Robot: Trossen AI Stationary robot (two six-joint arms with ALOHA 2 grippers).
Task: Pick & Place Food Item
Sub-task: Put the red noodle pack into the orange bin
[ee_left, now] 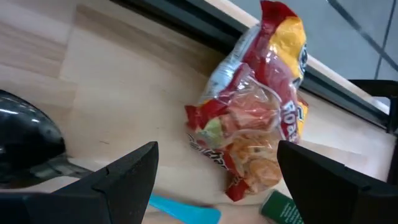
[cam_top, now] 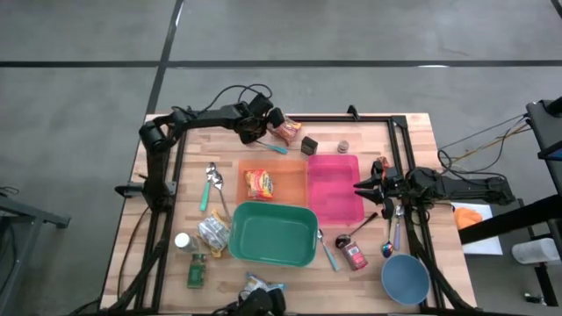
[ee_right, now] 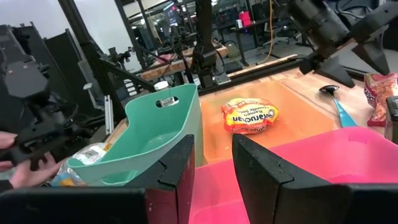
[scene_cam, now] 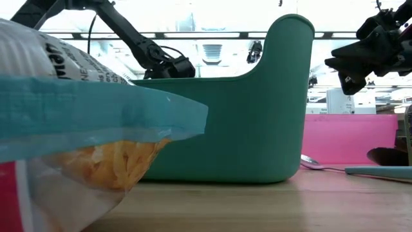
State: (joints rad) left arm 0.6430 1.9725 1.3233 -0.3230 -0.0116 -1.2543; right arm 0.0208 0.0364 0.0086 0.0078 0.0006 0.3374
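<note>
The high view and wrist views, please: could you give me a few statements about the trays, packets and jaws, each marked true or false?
1. A noodle packet lies in the orange tray. True.
2. The left gripper is shut on the snack bag. False: its jaws stand open, and the bag lies on the table ahead of them.
3. The pink tray is bare. True.
4. The right gripper hangs over the green bin. False: it is at the pink tray's right edge.
5. The blue bowl sits inside the green bin. False: it stands on the table near the front right corner.
</note>
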